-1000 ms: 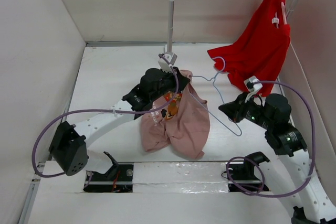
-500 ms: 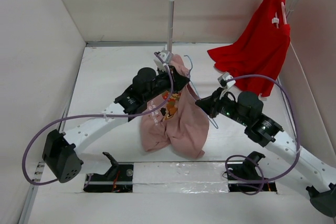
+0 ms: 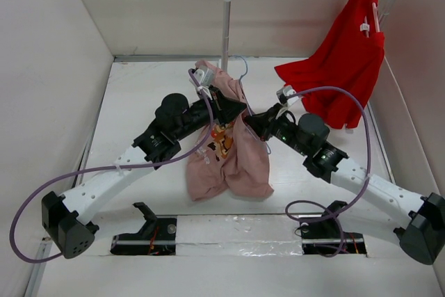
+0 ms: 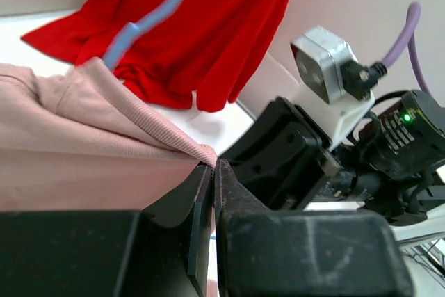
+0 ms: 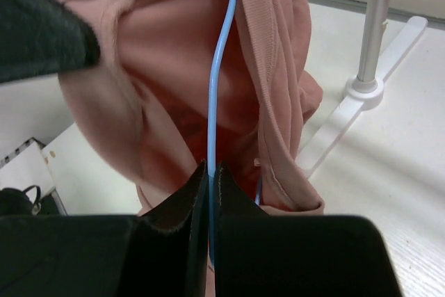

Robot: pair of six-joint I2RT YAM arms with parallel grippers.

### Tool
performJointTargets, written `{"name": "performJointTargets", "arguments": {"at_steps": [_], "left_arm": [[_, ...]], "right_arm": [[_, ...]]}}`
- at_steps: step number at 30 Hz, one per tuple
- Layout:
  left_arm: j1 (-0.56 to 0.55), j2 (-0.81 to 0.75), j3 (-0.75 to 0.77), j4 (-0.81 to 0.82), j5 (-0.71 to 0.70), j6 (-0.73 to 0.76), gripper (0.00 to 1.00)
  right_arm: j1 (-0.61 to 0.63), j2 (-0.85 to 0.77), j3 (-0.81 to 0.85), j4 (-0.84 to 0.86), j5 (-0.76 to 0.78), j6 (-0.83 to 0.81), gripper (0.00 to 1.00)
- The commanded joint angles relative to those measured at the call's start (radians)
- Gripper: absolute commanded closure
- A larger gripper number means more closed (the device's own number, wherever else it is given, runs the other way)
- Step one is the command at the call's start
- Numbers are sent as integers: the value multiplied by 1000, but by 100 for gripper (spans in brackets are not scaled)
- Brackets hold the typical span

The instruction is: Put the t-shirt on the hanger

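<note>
- Swinging in from three o'clock, the right gripper [image 3: 253,120] has carried the thin pale lavender wire hanger [image 3: 241,73] across in the last second. It has gone from beside the bright red garment [image 3: 341,67] straight into the pink cloth.
- Its jaws are pinched tight on that wire. The right wrist view shows the bluish rod rising from the fingertips between pink folds.
- The left gripper [image 3: 235,107] is closed right down on the ribbed edge of the dusty pink short-sleeved t-shirt [image 3: 233,154], and it has hoisted that edge higher above the table.
- The shirt hangs from that pinch at mid-table, with its lower half heaped on the white tabletop [image 3: 139,102] at six o'clock from both grippers.
- The hook now pokes out above the bunched collar at twelve o'clock. A second ago it sat at two o'clock, clear of the shirt.
- My read is that threading is under way, with the wire going inside the garment. Neither cloth shoulder looks seated yet, so the shirt probably needs spreading over both hanger arms.
</note>
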Motion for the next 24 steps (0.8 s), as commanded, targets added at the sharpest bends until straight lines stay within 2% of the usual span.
{"name": "performJointTargets", "arguments": {"at_steps": [1, 5, 6, 7, 10, 13, 17, 24], "left_arm": [[-6, -8, 35, 10, 57, 4, 100], [-6, -3, 41, -36, 25, 16, 100], [-6, 1, 47, -54, 18, 21, 96], [-6, 0, 47, -70, 11, 24, 83], [-6, -6, 52, -80, -14, 32, 63], [-6, -14, 76, -103, -51, 43, 49], [-6, -63, 96, -85, -173, 38, 39], [-6, -37, 118, 2, -295, -75, 34]], "right_arm": [[-20, 47, 30, 249, 18, 12, 100], [-3, 10, -39, 418, 30, 46, 100], [-3, 0, -71, 441, 47, 46, 100], [10, -13, -88, 486, 65, 46, 100], [20, -79, -157, 552, 134, 50, 100], [20, -143, -200, 569, 176, 50, 100], [20, -217, -229, 552, 194, 43, 100], [20, -313, -283, 524, 197, 35, 100]]}}
